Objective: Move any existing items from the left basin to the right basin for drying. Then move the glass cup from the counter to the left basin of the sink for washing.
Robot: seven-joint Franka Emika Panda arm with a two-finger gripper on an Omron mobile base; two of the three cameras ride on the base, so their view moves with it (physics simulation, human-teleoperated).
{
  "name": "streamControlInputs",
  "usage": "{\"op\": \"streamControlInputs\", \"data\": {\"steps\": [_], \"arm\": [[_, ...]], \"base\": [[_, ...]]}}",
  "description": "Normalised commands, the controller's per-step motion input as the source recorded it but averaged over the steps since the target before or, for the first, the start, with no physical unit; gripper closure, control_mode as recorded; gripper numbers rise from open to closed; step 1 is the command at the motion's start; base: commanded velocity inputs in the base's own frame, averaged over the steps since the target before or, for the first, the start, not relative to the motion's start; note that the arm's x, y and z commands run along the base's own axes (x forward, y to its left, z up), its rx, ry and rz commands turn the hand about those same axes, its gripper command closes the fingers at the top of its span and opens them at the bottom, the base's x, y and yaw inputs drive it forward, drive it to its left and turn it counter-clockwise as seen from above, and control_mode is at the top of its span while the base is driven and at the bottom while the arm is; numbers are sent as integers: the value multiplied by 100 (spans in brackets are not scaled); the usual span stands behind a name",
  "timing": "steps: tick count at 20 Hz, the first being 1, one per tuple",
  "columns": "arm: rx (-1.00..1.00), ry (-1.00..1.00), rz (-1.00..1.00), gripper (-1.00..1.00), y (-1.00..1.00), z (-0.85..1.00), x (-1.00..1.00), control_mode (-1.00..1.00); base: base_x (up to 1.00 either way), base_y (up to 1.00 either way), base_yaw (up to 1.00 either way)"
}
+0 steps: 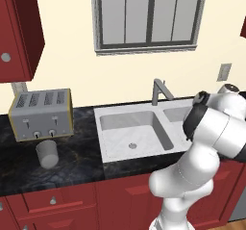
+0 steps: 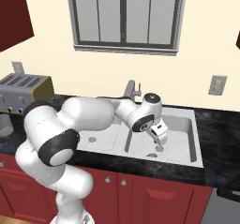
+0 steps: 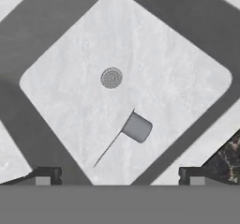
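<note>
Grey and stubby, the small metal item (image 3: pixel 137 127) is lying on the floor of the right basin (image 2: pixel 185 124), just beside its round drain (image 3: pixel 111 78). The gripper (image 2: pixel 159 143) is hanging above it with fingers spread wide, gripping nothing. Across the divider, the left basin (image 1: pixel 120 137) is sitting next to the faucet (image 1: pixel 160 90). The glass cup (image 1: pixel 47 153) is standing on the black counter (image 1: pixel 77 159), in front of the toaster (image 1: pixel 42 113).

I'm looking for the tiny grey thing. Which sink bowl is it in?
The right basin, the one under the open gripper; the small grey object lies near its drain. The left basin has none.
</note>
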Motion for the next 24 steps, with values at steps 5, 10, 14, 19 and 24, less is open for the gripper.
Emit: {"op": "streamControlInputs", "data": {"steps": [5, 10, 14, 19, 24], "arm": [[-5, -2, 0, -100, 8, 44, -22, -100], [-5, -1, 0, -100, 13, 40, -26, -100], [-4, -1, 0, -100, 18, 36, -28, -100], [-4, -2, 0, -100, 22, 40, -28, -100], [-4, -3, 0, -100, 23, 40, -31, -100]], "base": [[0, 0, 0], [0, 0, 0], [0, 0, 0], [0, 0, 0], [0, 0, 0]]}}
